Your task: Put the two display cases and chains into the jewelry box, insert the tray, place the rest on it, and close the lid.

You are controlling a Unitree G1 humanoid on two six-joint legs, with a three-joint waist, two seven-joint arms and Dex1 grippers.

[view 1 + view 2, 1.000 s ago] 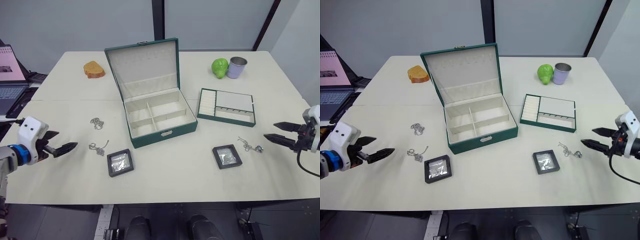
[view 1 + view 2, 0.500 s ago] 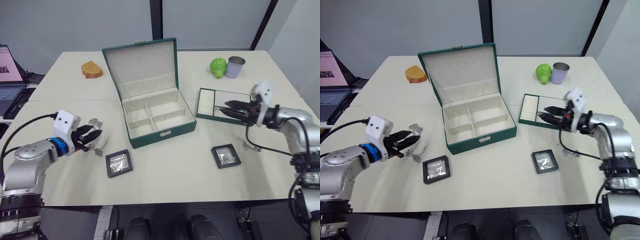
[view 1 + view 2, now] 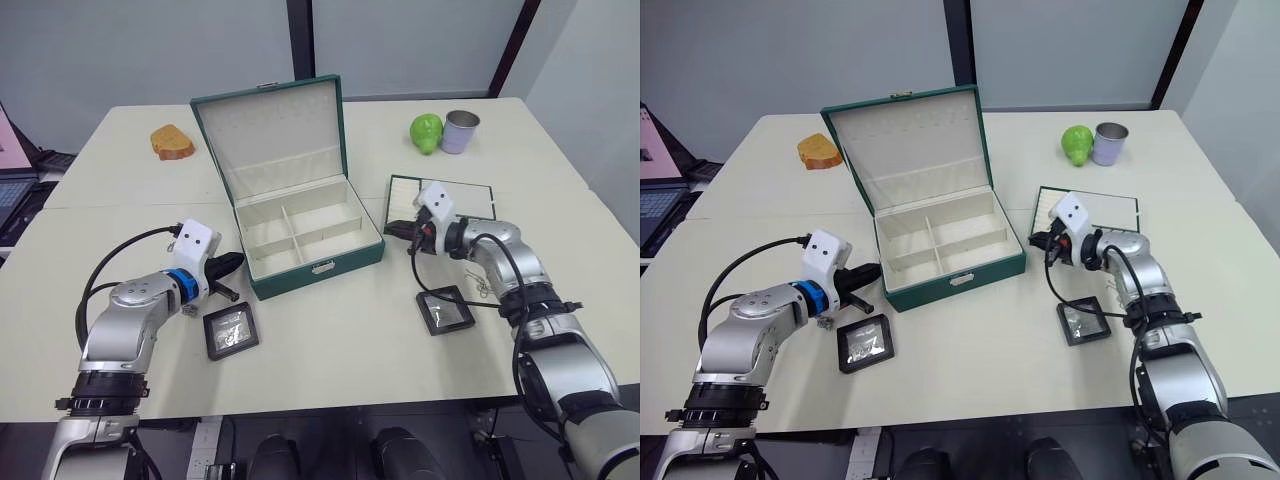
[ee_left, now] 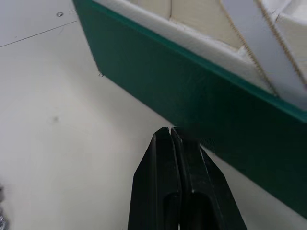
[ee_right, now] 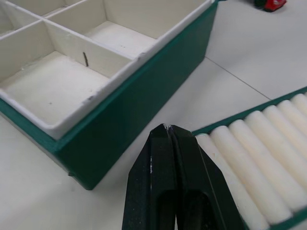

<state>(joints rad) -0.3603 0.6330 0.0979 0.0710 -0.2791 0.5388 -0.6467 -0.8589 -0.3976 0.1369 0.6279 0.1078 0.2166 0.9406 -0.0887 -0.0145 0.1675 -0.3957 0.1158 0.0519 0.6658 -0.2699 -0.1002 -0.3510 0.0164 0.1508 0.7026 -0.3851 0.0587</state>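
The dark green jewelry box (image 3: 315,268) stands open mid-table, its cream compartments empty and its lid (image 3: 270,128) upright. My left gripper (image 3: 234,263) is shut and empty, its tips close to the box's left front wall (image 4: 216,96). My right gripper (image 3: 393,227) is also shut and empty, between the box and the tray (image 3: 470,187), whose ring rolls (image 5: 249,158) lie beside it. One display case (image 3: 230,330) lies below my left gripper, the other (image 3: 447,310) below my right arm. A chain (image 3: 480,288) lies by the right case. Another chain (image 3: 825,321) peeks from under my left wrist.
A brown bread-like piece (image 3: 172,140) sits at the back left. A green fruit (image 3: 426,132) and a metal cup (image 3: 459,130) stand at the back right. A laptop (image 3: 12,195) is at the far left edge. A seam runs across the table.
Both arms swung inward from the table's outer sides to either side of the box. Both grippers went from open to shut. The camera view shifted too.
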